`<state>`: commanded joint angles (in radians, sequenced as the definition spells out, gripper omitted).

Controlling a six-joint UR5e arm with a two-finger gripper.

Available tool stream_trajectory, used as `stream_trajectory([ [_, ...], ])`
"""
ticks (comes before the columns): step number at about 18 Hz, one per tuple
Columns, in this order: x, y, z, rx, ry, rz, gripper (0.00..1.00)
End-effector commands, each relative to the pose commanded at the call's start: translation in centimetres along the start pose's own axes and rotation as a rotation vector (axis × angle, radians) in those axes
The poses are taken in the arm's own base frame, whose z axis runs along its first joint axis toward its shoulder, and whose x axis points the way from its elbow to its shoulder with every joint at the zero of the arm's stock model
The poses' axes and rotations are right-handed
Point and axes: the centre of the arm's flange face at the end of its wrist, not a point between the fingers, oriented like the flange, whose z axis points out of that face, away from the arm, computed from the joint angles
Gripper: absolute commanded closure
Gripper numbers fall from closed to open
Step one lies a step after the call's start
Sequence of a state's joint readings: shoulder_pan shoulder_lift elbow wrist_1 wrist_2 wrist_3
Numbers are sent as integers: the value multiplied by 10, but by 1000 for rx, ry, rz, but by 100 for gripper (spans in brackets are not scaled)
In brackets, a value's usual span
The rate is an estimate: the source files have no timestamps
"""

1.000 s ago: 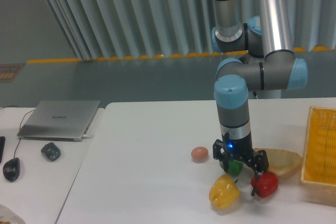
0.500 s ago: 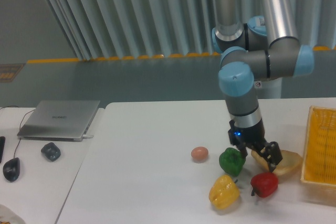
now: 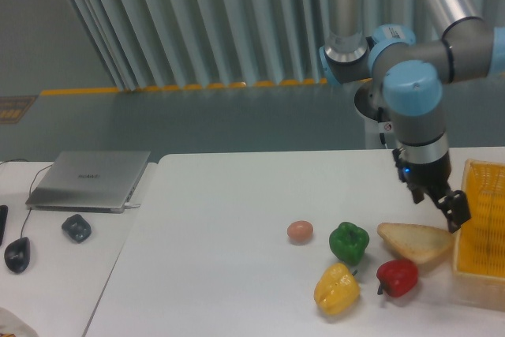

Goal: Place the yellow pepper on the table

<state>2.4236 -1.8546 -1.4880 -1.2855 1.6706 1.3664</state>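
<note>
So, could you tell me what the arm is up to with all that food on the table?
At this moment the gripper holds nothing; it hangs above the bread slice, near the yellow basket. The yellow pepper already sits on the table, with the green pepper, the red pepper and an egg close by. The fingers are open.

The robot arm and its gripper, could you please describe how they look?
The robot arm has silver-grey metal tubes joined by grey cylindrical joints with light-blue caps. A silvery band rings the wrist above a small black two-finger gripper, which shows a blue light near its top. A loose cable is visible on the table at the left.
</note>
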Motion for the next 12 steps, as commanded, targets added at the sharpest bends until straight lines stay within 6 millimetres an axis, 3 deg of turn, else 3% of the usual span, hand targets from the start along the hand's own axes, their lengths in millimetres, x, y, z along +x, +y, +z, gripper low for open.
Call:
stream_trajectory([
  [7, -23, 54, 3, 22, -3, 121, 0],
  [12, -34, 114, 8, 96, 5, 154, 0],
])
